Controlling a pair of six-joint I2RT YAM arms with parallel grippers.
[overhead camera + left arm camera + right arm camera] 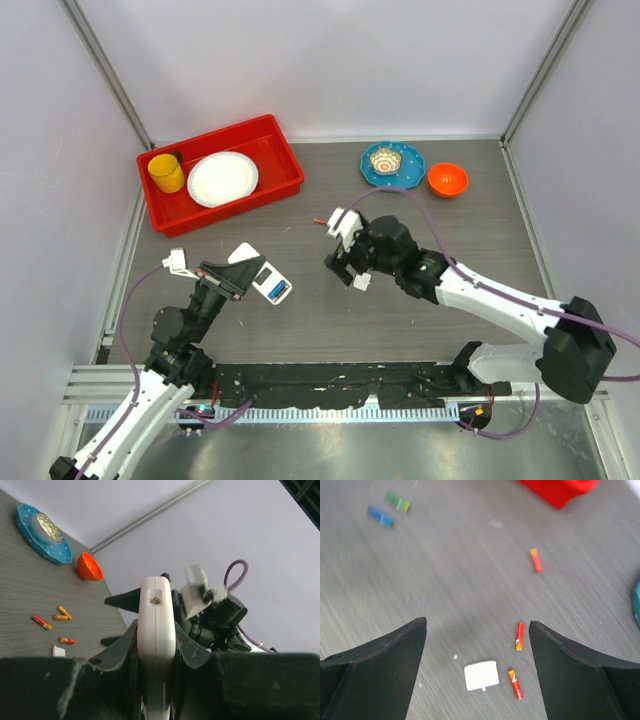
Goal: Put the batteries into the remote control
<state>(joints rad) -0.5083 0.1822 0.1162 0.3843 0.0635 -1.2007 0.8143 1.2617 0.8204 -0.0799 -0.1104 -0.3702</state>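
Observation:
My left gripper (pixel 238 278) is shut on the white remote control (pixel 268 283) and holds it above the table. In the left wrist view the remote (pixel 156 630) stands edge-on between both fingers. My right gripper (pixel 477 650) is open and empty, hovering over two orange-red batteries (pixel 519 636) (pixel 515 683) and the small white square cover (pixel 481 675). A third battery (pixel 535 560) lies farther off. Blurred blue (pixel 380 516) and green (pixel 396 501) bits lie at the far left. The left wrist view shows several batteries (pixel 41 622) and the cover (pixel 59 651). One battery (pixel 320 220) shows beside the right gripper (pixel 338 250).
A red tray (pixel 290 180) at the back left holds a yellow cup (pixel 166 173) and a white plate (pixel 222 178). A blue plate (pixel 410 170) with a small bowl and an orange bowl (pixel 447 180) stand at the back right.

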